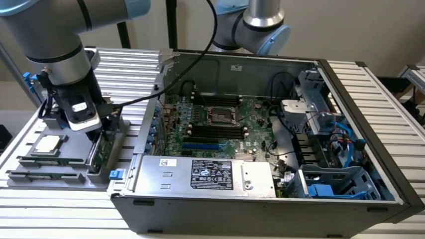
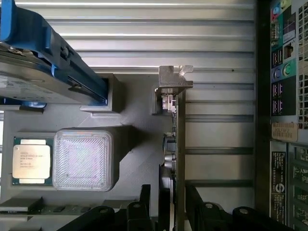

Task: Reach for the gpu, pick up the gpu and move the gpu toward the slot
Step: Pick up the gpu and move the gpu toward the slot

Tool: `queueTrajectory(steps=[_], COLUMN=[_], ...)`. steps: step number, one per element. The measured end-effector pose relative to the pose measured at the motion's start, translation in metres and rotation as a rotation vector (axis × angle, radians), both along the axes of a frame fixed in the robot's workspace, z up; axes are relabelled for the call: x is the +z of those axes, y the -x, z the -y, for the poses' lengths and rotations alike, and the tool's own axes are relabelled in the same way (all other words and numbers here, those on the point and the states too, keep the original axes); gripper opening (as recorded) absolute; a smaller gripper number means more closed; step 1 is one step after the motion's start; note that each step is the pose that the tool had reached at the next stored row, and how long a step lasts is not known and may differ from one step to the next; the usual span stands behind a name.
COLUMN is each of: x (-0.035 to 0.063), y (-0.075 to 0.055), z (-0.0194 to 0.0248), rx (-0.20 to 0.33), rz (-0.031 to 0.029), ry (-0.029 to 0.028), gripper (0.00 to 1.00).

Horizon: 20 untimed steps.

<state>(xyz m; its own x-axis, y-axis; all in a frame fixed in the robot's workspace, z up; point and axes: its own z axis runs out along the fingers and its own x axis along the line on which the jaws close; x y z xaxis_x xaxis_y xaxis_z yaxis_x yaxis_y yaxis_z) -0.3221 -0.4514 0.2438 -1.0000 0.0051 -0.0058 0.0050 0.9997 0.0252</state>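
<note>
- Under the gripper [image 1: 99,130] [image 2: 168,188], the gpu [image 1: 98,152] [image 2: 180,144] stands on edge in a slot of the grey holder [image 1: 126,144] [image 2: 139,110]. I see it edge-on in the wrist view.
- Its silver bracket [image 2: 174,79] is at the card end farthest from the gripper.
- Gripper is down over the card's upper edge w/ the arm [image 1: 59,50] approx vertical above it. I can't tell whether it's clamped on the board or released.
- gpu sits in the holder, well apart from the board slots inside the case.
- Just beside the gripper on the same holder I see a clear ribbed cover [image 2: 83,159], w/ a CPU chip [image 1: 50,144] [image 2: 32,160] right next to it on the side away from the card.
- Further from the gripper is a silver HDD [image 2: 38,62] w/ blue rails, tilted.
- Memory sticks [image 1: 50,160] stand on edge in slots at the holder's front in the ext view.
- Other side of the gripper, toward the exterior view's right, is the open PC case [image 1: 345,149], just beside the holder. Mobo [image 1: 219,124] lies flat inside, and the PSU [image 1: 206,174] runs along the front wall.
- All of it sits on a slatted aluminium table [image 1: 371,99] [image 2: 144,29].
</note>
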Motion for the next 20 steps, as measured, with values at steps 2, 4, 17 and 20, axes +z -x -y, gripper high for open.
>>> queueTrajectory(steps=[2,4,17,20], x=[-0.0004,-0.0006,-0.0021,-0.0023], y=[0.0,0.0,0.0,0.0], z=[-0.0002,-0.0002,-0.0004,-0.0004], rx=[0.0,0.0,0.0,0.0], rz=[0.0,0.0,0.0,-0.0001], ry=[0.0031,0.0061,0.0073,0.0074], gripper=[0.4,0.33,0.33,0.33])
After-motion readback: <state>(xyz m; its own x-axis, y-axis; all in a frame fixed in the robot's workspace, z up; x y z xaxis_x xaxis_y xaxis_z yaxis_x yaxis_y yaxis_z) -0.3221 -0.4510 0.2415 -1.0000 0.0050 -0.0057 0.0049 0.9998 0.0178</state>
